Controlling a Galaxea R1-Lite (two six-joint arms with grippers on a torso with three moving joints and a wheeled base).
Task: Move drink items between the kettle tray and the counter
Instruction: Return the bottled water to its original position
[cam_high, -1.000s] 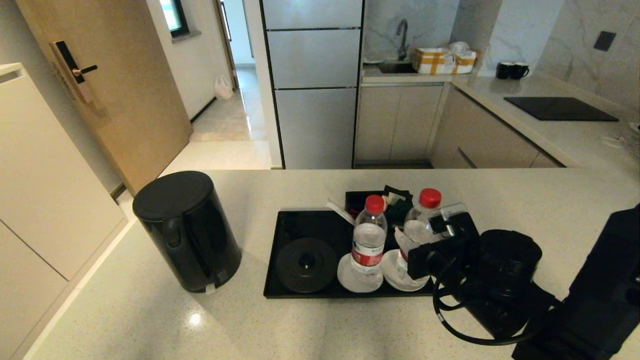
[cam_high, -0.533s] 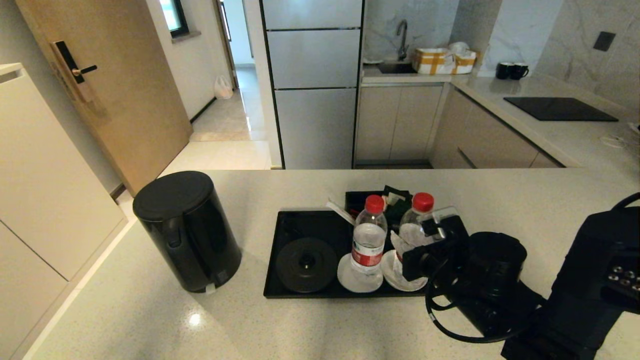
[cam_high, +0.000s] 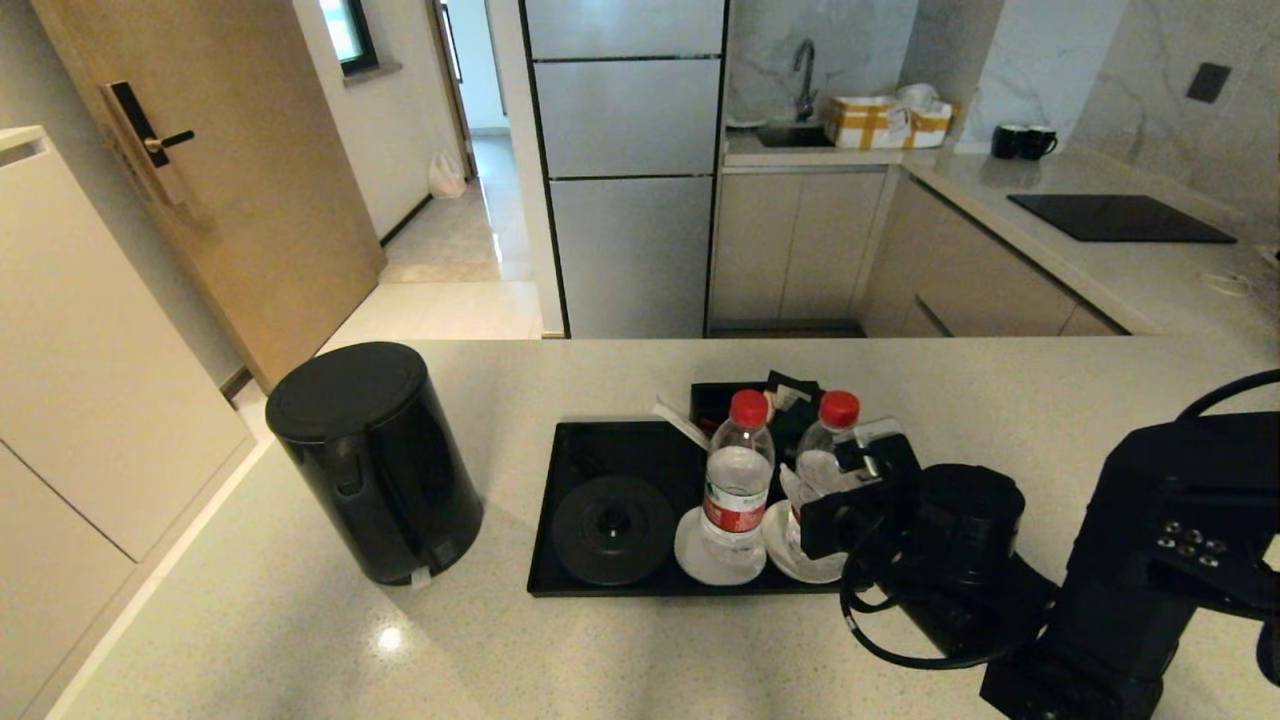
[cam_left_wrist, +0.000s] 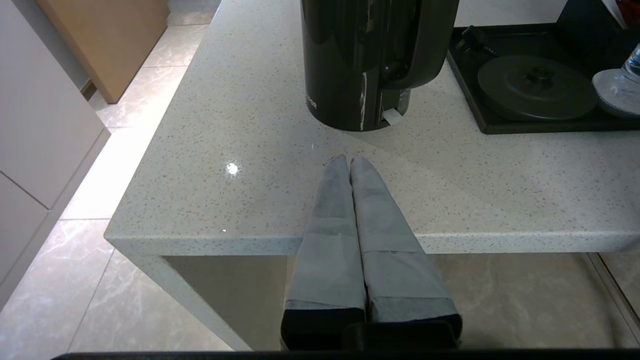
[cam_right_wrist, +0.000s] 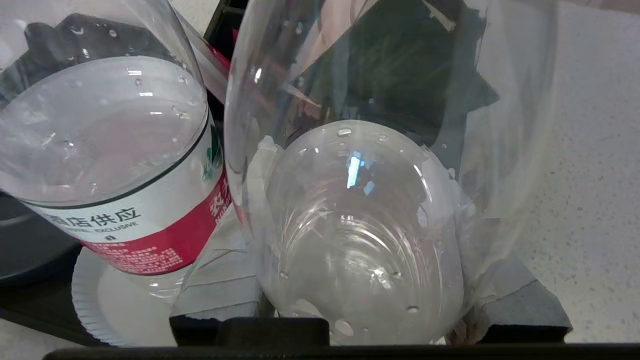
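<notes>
The black kettle stands on the beige counter, left of the kettle tray and off its round base disc. One red-capped water bottle stands on a white saucer in the tray. My right gripper is shut on a second water bottle and holds it over the tray's right saucer; its foot is hidden. In the right wrist view this held bottle fills the space between the fingers, beside the standing bottle. My left gripper is shut and empty, near the kettle.
A small black box of sachets sits behind the tray. The counter's left edge drops to the floor close to the kettle. Far back are a cooktop and black mugs.
My right gripper has carried its bottle a little leftward and lower, still above the right saucer. The kettle, the other bottle and the left arm have stayed put.
</notes>
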